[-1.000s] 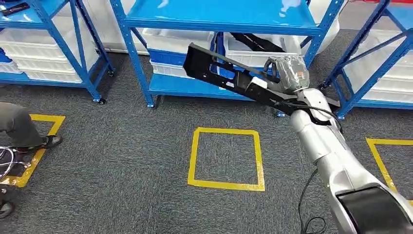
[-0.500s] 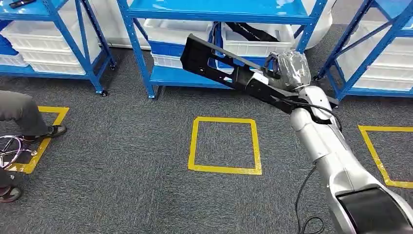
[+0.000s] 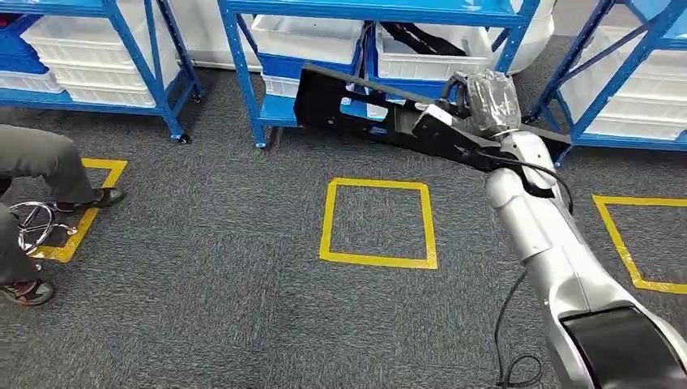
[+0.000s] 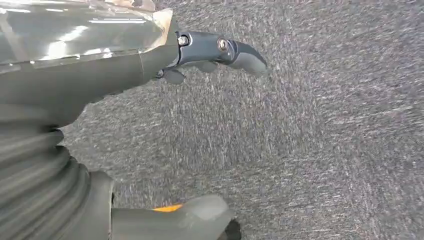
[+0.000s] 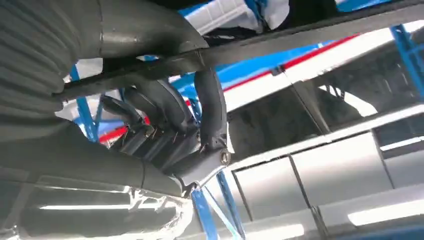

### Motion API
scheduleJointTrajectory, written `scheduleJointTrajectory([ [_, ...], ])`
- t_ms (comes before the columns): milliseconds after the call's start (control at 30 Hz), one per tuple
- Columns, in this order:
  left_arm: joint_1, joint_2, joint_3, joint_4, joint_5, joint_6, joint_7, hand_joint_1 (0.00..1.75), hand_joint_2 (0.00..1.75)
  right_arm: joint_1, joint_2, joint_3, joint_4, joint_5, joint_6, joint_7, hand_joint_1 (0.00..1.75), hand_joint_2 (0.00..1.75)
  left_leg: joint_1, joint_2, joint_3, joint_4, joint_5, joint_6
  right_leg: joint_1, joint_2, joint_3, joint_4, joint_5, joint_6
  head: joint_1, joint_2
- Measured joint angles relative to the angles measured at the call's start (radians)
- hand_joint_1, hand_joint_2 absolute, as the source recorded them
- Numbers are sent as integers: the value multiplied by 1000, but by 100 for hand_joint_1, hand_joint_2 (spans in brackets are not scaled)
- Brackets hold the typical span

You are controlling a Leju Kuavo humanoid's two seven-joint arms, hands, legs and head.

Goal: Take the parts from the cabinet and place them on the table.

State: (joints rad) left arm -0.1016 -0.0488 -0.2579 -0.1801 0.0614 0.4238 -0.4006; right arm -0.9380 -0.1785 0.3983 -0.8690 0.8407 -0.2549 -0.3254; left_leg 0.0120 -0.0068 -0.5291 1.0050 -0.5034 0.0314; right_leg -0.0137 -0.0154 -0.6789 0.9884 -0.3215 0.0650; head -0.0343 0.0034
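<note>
Your left hand (image 4: 200, 55) hangs over the grey carpet (image 4: 325, 125), fingers apart and holding nothing. Your right hand (image 3: 478, 101) grips the long black part (image 3: 364, 113), which sticks out leftward from it, just before the blue shelves (image 3: 373, 10).

Grey carpet floor (image 3: 202, 267) with yellow tape squares (image 3: 378, 223), blue shelving racks (image 3: 243, 81) (white bins (image 3: 308, 36) inside)

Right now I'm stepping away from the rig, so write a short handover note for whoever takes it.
Right hand: grips a long black part, held out above the carpet in front of the blue rack.
Left hand: holds nothing, fingers apart, hanging over the carpet.
Done: one part is out of the rack.
Left: carry it to the table and set it down. Another dark part lies in a white bin on the rack.
</note>
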Motion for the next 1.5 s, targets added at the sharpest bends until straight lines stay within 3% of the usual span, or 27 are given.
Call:
scheduleJointTrajectory([
  [33, -1, -1, 0, 0, 0, 0, 0, 0, 175, 3, -9, -5, -1, 0, 2, 0, 171, 175, 4, 7, -12, -2, 15, 13, -11, 1, -8, 9, -18, -4, -3, 0],
  [100, -1, 0, 0, 0, 0, -2, 4, 0, 175, 5, -25, -15, -6, 1, 5, 2, 171, 175, -1, 5, -45, -2, 46, 28, -9, 5, -62, 120, -141, -27, 9, 0],
  [167, 0, 2, 1, 0, 0, -2, 5, 0, 175, 4, -35, -19, -10, 1, 12, 2, 171, 175, -5, 6, -81, 0, 74, 32, -8, 8, -98, 288, -224, -26, 9, 0],
  [233, -1, 1, 1, 0, 0, -2, 5, 0, 175, 8, -41, -20, -10, 4, 19, 2, 171, 175, -9, 8, -118, 1, 103, 33, -5, 12, -78, 356, -205, -2, 10, 0],
  [300, -1, 0, 1, 0, 0, -2, 4, 0, 175, 10, -44, -21, -11, 4, 19, 2, 171, 175, -11, 9, -151, 1, 130, 29, -1, 12, 22, 264, -155, 11, 10, 0],
  [333, -2, 0, 1, 0, 0, -2, 3, 0, 175, 9, -45, -22, -16, 4, 19, 2, 171, 175, -11, 9, -162, 2, 143, 26, 0, 12, 93, 180, -158, 2, 10, 0],
  [400, -2, 0, 1, -2, -1, -2, 1, 0, 175, 6, -47, -25, -33, 8, 21, 2, 171, 175, -18, 9, -171, 4, 162, 17, 15, 12, 237, -19, -233, -28, 9, 0],
  [467, -2, 0, 1, -2, -2, -3, -1, 0, 175, 3, -48, -27, -34, 9, 24, 2, 171, 175, -16, 10, -172, -8, 186, 8, 17, 15, 212, -15, -225, -34, 5, 0],
  [500, 0, 0, 1, -2, -2, -3, -1, 0, 175, 7, -50, -28, -34, 10, 26, 2, 171, 175, -18, 8, -175, -16, 201, -1, 16, 15, 204, -15, -214, -45, 3, 0],
  [533, 3, 2, 2, -1, -2, -3, -1, 0, 175, 8, -50, -28, -33, 10, 27, 3, 171, 175, -10, 4, -184, -13, 193, -6, -14, 11, 197, -19, -195, -57, 3, 0],
  [600, 6, 0, 2, -1, -2, -3, -2, 0, 175, 8, -48, -27, -34, 10, 30, 3, 171, 175, -7, 4, -212, 68, 59, -17, -7, 8, 174, -17, -166, -76, -5, 0],
  [667, 5, 0, 2, -1, -2, -3, -4, 0, 175, 8, -49, -28, -34, 10, 33, 3, 171, 175, -1, 4, -247, 236, -51, -31, -7, 8, 138, -15, -137, -74, -5, 0],
  [700, 5, 1, 2, -1, -2, -3, -4, 0, 175, 8, -49, -28, -34, 13, 35, 3, 171, 175, 2, 4, -253, 302, -57, -38, -7, 8, 121, -13, -124, -71, -5, 0],
  [733, 5, 1, 2, -1, -2, -3, -4, 0, 175, 11, -49, -27, -34, 13, 36, 3, 171, 175, 7, 4, -244, 331, -29, -42, -8, 8, 103, -11, -113, -67, -6, 0],
  [800, 5, 2, 3, -1, -2, -3, -6, 0, 175, 10, -49, -28, -34, 13, 36, 3, 171, 175, 16, 4, -171, 270, 46, -48, -14, 8, 69, -1, -98, -58, -6, 0],
  [833, 4, 2, 4, -2, -2, -3, -11, 0, 175, 10, -49, -28, -34, 13, 37, 3, 171, 175, 19, 5, -111, 201, 59, -49, -15, 9, 57, 5, -91, -52, -6, 0],
  [867, 3, 1, 3, -2, -3, -1, -13, 0, 175, 9, -49, -29, -34, 13, 39, 3, 171, 175, 23, 4, -39, 113, 22, -50, -14, 8, 50, 13, -86, -45, -6, 0],
  [900, 2, 2, 4, -2, -7, 3, -13, 0, 175, 7, -50, -32, -38, 13, 40, 3, 171, 175, 17, 2, 18, 26, -17, -49, -9, 7, 39, 22, -83, -40, -8, 0],
  [933, -1, 1, 4, -2, -8, 7, -13, 0, 175, 3, -50, -34, -38, 13, 39, 3, 171, 175, 15, 0, 22, 6, -35, -33, -7, 6, 36, 24, -77, -31, -2, 0],
  [1033, 2, 1, 5, -2, -8, 10, -12, 0, 175, -5, -47, -34, -38, 37, 38, 3, 171, 175, 4, 2, 9, 0, -13, -2, 1, 7, 30, 12, -53, -2, 0, 0],
  [1100, 1, 0, 7, -2, -8, 11, -11, 0, 175, -6, -50, -34, -38, 42, 37, 5, 171, 175, 7, 7, -7, -3, 8, 24, -9, 9, -10, 84, -112, -15, 8, 0],
  [1200, 3, 1, 10, -2, -8, 12, -9, 0, 175, -7, -48, -34, -37, 49, 36, 7, 171, 175, 2, 6, -34, -1, 28, 28, -8, 10, -92, 310, -209, -19, 10, 0],
  [1267, 3, 0, 10, -2, -8, 12, -6, 0, 175, -7, -48, -31, -37, 71, 28, 11, 171, 175, -1, -3, -46, 0, 39, 24, -8, 11, -61, 297, -204, -8, 9, 0],
  [1333, 3, 0, 11, -2, -9, 12, -5, 0, 175, -9, -48, -28, -37, 82, 27, 13, 171, 175, -1, -13, -52, 3, 45, 18, -8, 19, 52, 129, -155, 2, 10, 0],
  [1367, 2, 0, 11, -2, -9, 12, -3, 0, 175, -11, -48, -27, -37, 85, 27, 13, 171, 175, -1, -17, -53, 4, 46, 15, -8, 36, 105, 44, -140, 1, 10, 0],
  [1400, 1, 0, 11, -2, -10, 12, -3, 0, 175, -15, -48, -27, -38, 84, 28, 13, 171, 175, -8, -20, -62, 7, 50, 8, -3, 57, 128, 14, -153, -8, 10, 0],
  [1500, 2, 0, 11, -2, -11, 12, 1, 0, 175, -15, -48, -24, -39, 85, 27, 15, 171, 175, -5, -36, -74, 4, 64, -9, 7, 42, 116, 21, -147, -20, 7, 0],
])
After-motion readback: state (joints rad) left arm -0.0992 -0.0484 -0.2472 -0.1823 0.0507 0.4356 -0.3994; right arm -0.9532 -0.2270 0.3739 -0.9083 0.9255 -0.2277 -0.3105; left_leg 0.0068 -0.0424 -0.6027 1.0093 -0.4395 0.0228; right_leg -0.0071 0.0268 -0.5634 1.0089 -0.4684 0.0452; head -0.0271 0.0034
